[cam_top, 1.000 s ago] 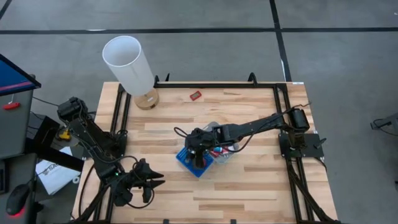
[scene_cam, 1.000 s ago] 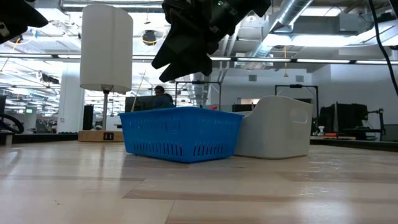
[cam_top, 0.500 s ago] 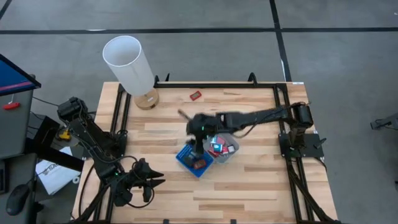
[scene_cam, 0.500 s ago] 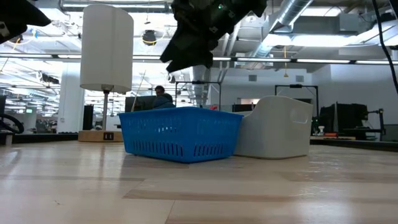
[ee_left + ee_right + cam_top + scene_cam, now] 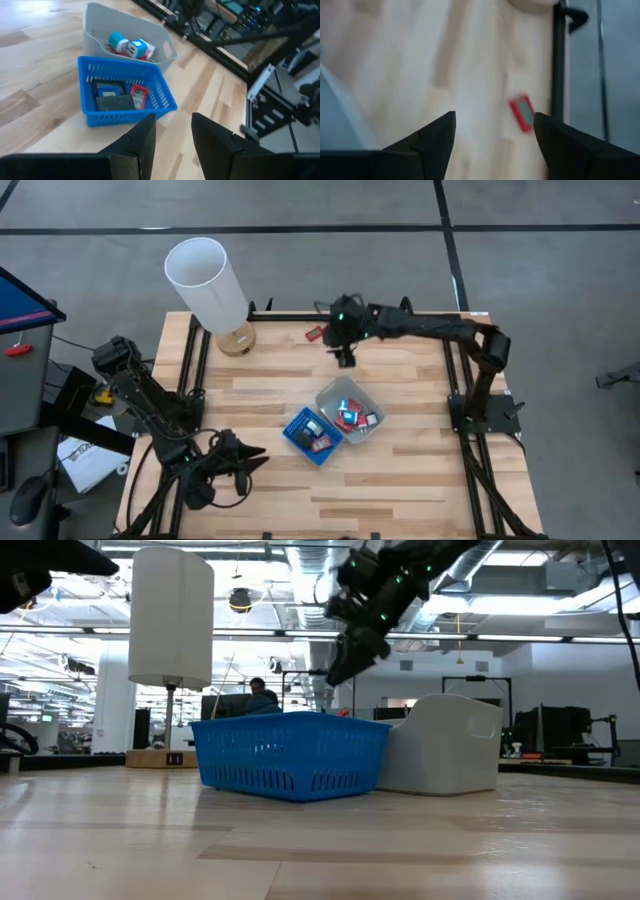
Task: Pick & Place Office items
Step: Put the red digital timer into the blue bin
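1. Fingers of the right gripper (image 5: 490,145) stand parted and empty; we see bare counter (image 5: 400,470) in the gap between them in the right wrist view.
2. We find this gripper (image 5: 344,350) hovering near the far edge of the counter, just beside the lone red item (image 5: 314,333), apart from it and not touching.
3. We judge the parted fingers and this position as preparation to pick that item, the only 1 lying outside the trays.
4. In the right wrist view the red item (image 5: 522,113) lies flat, a small red frame around a pale greenish centre, close to the dark rail (image 5: 559,75).
5. Its long axis runs roughly along the far counter edge, slightly tilted in the high view; the fingers appear to need closing across its short sides.
6. Remaining office items already rest in the 2 trays at mid-counter: the blue tray (image 5: 165,97) holds dark, blue and red pieces, and the grey tray (image 5: 95,20), touching it, holds red, blue and white pieces.
7. Left gripper (image 5: 172,137) waits at the near left of the counter, fingers parted and empty, aimed toward the trays.
8. White cylinder (image 5: 205,280) on its wooden base stands at the far left corner, well apart from the work.
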Motion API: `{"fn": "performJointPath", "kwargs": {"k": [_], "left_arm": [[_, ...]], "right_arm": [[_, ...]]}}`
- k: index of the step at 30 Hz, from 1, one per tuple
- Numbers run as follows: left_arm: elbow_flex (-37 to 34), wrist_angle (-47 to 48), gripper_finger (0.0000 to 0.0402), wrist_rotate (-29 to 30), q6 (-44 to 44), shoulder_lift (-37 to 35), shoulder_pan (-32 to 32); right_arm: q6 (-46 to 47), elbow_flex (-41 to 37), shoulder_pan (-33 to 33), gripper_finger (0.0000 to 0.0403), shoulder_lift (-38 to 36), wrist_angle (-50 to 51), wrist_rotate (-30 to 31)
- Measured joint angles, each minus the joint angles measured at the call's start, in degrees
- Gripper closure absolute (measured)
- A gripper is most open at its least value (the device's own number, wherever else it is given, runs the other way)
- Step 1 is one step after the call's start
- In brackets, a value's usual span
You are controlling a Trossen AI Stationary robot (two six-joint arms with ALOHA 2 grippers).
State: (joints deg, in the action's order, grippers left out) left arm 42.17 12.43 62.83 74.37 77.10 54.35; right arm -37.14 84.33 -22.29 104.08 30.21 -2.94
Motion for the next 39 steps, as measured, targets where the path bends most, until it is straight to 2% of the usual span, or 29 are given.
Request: {"fn": "performJointPath", "kwargs": {"k": [2,7,13,17,25,33,39], "left_arm": [[0.0,0.0,0.0279,0.2,1.1,0.0,-1.2],[0.0,0.0,0.0279,0.2,1.3,0.0,-5.5],[0.0,-0.3,0.0279,-0.1,1.4,0.0,-10.6],[0.0,-0.7,0.0279,-1.8,1.4,0.0,-13.0],[0.0,-1.1,0.0279,-4.0,1.2,0.0,-13.8],[0.0,-2.0,0.0279,-9.3,1.0,0.0,-13.8],[0.0,-3.6,0.0279,-9.4,0.9,0.0,-13.3]], "right_arm": [[-4.6,0.6,-3.1,0.0139,0.2,1.4,-1.0],[-13.4,1.2,-10.0,0.0137,0.7,2.8,-8.5],[-6.9,2.5,-14.2,0.0137,3.8,-3.8,-15.3],[-3.3,5.5,-13.9,0.0137,8.3,-1.7,-16.2],[-5.2,11.5,-12.4,0.0138,15.3,0.0,-15.0],[-3.9,24.0,-10.6,0.0138,24.4,5.1,-15.9],[-2.3,31.4,-10.4,0.0138,31.3,9.0,-16.1]]}}
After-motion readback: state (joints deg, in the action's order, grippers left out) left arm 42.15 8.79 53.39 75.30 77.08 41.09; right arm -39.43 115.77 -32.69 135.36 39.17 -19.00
